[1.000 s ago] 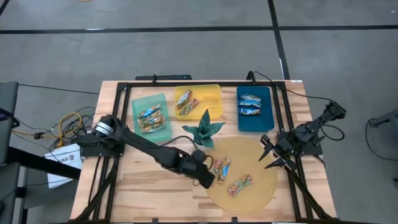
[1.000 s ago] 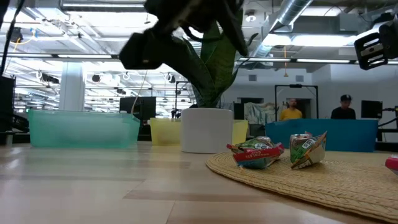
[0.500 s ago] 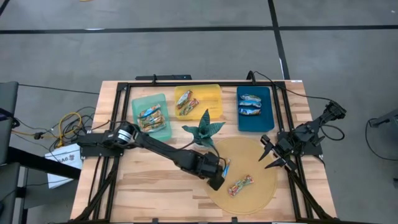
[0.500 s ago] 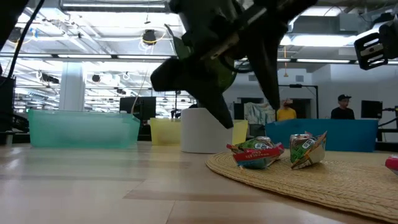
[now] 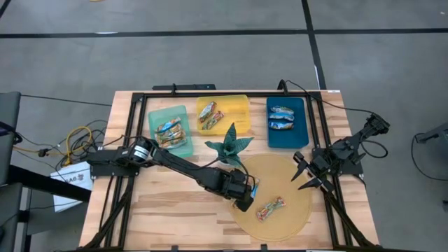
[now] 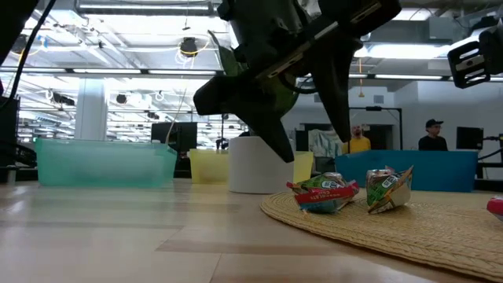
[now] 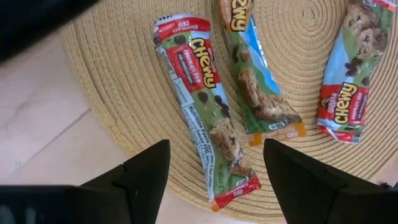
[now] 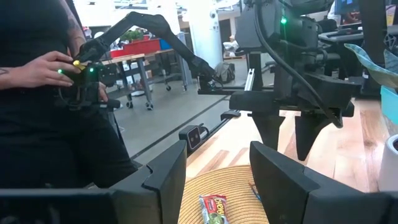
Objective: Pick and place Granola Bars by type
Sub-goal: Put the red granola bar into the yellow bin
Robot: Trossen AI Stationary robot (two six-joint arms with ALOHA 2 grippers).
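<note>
Granola Bars lie on woven mat.

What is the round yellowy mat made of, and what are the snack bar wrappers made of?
The round mat looks like woven straw or a similar plant fibre: tan cords coil round in rings, with a rough, dull finish. The granola bar wrappers look like thin printed plastic film, probably foil-lined: they shine, crinkle, and have crimped, sealed ends. The left pincer hovers open just above them.
</note>
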